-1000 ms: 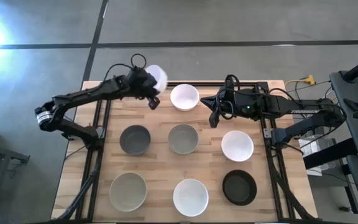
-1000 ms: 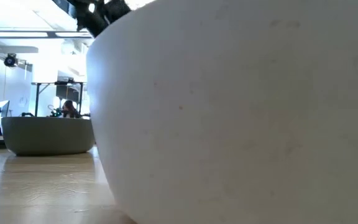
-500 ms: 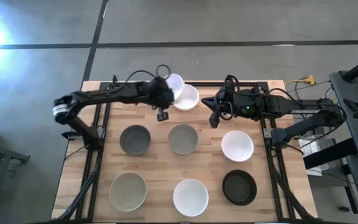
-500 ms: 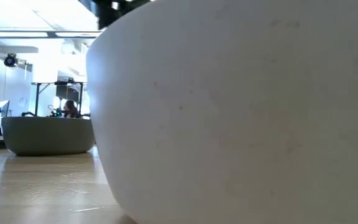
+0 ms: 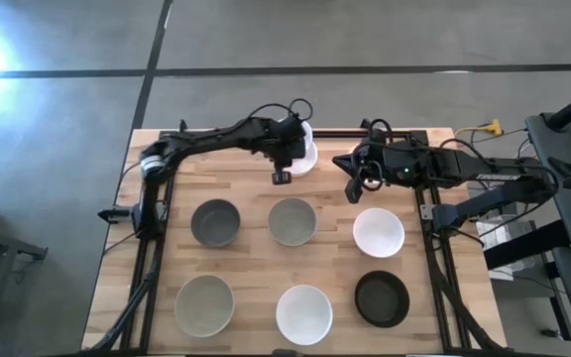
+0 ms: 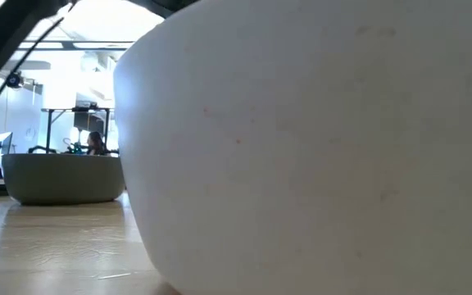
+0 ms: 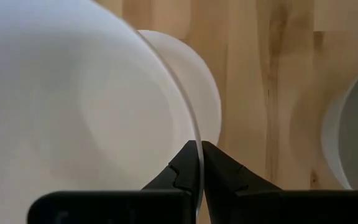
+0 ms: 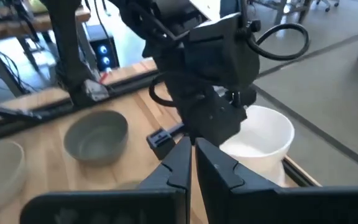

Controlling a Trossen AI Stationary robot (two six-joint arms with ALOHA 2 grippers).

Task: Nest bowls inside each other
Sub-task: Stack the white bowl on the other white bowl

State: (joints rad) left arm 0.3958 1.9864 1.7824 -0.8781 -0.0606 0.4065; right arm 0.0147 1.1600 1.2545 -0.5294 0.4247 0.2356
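Left gripper (image 7: 199,163) pinches white bowl (image 7: 73,112) rim — opening up.

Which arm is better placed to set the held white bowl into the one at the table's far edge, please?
Left: its gripper is pinching the white bowl right above the far bowl; the right gripper holds nothing.

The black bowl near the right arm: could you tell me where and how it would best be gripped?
Take the black bowl by its rim, coming straight down from above, one finger inside and one outside. It sits upright and open, apart from its neighbours. The left gripper holds a white bowl the same way.
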